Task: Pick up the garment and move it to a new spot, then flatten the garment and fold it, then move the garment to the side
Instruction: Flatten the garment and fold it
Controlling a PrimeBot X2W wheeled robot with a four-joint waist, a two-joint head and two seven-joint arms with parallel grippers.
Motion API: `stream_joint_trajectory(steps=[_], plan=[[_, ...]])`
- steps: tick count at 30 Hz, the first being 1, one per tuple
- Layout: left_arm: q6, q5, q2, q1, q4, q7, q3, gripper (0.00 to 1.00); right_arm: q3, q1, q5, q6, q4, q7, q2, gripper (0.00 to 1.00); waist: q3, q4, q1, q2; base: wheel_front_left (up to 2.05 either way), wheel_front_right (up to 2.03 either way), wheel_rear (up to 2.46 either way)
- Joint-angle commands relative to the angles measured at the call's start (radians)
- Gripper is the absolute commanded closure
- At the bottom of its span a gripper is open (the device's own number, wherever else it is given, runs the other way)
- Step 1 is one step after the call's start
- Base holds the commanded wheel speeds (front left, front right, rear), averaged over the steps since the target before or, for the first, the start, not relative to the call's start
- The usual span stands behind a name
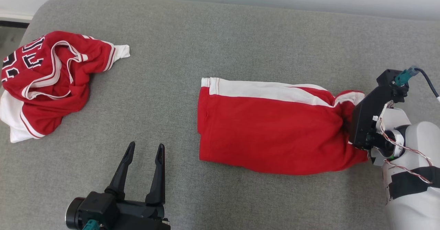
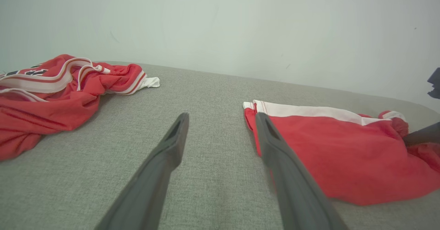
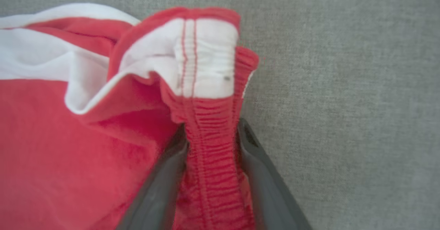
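Observation:
The garment (image 1: 271, 130) is a pair of red shorts with a white side stripe, lying mostly flat on the grey fabric surface right of centre. My right gripper (image 3: 211, 130) is at its right end, both fingers pressed on the bunched red elastic waistband (image 3: 209, 161) between them. The black wrist body (image 1: 369, 115) covers those fingers in the head view. My left gripper (image 1: 144, 149) rests open at the lower left, well apart from the shorts (image 2: 330, 151), with nothing between its fingers (image 2: 172, 144).
A crumpled red and white jersey (image 1: 51, 82) with black lettering lies at the far left of the grey cushion (image 1: 206, 34). A pale wall runs along the back edge. Bare grey fabric separates the two garments.

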Motion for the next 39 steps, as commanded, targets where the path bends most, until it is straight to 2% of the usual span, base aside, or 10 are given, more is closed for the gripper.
stream_joint_trajectory(steps=[1,3,4,11,23,26,31,34,39], plan=[[0.003,-0.003,-0.003,-0.003,0.0,-0.004,0.0,0.0,0.008,0.025,-0.002,0.004,0.044,0.001,0.033,0.7,0.006,0.004,0.0001,0.0001,0.0,0.0,0.0],[0.003,-0.004,-0.003,-0.003,0.0,-0.004,0.0,0.0,0.004,0.015,-0.003,0.004,0.049,-0.008,0.03,0.93,0.01,0.005,0.0001,0.0001,0.0,0.0,0.0],[0.003,-0.004,-0.003,-0.004,0.0,-0.004,0.001,0.0,0.004,0.01,-0.003,0.004,0.053,-0.012,0.03,1.0,0.012,0.005,0.0001,0.0001,0.0,0.0,0.0],[0.003,-0.004,-0.008,-0.014,0.006,-0.004,0.004,0.0,0.0,-0.009,-0.018,0.002,0.057,-0.046,-0.002,1.0,0.014,-0.002,0.0001,0.0001,0.0,0.0,0.0],[0.01,-0.013,0.001,0.021,0.003,-0.004,0.009,0.0,-0.038,0.04,-0.089,0.001,-0.092,-0.021,-0.154,1.0,-0.031,-0.042,0.0001,0.0001,0.0,0.0,0.0],[0.01,-0.017,0.002,0.021,0.004,-0.003,0.008,0.0,-0.042,0.05,-0.093,0.001,-0.125,0.002,-0.157,1.0,-0.038,-0.047,0.0001,0.0001,0.0,0.0,0.0],[0.004,-0.024,0.002,0.019,0.015,-0.003,0.006,0.0,0.008,0.033,-0.014,0.001,-0.198,0.051,-0.139,1.0,-0.055,-0.054,0.0001,0.0001,0.0,0.0,0.0],[0.002,-0.029,-0.005,0.014,0.021,-0.003,0.0,0.0,0.05,0.017,0.063,0.001,-0.224,0.082,-0.095,1.0,-0.066,-0.046,0.0001,0.0001,0.0,0.0,0.0],[0.001,-0.031,-0.02,0.003,0.038,-0.003,-0.003,0.0,0.138,0.012,0.144,0.001,-0.215,0.085,-0.058,1.0,-0.084,-0.011,0.0001,0.0001,0.0,0.0,0.0]])
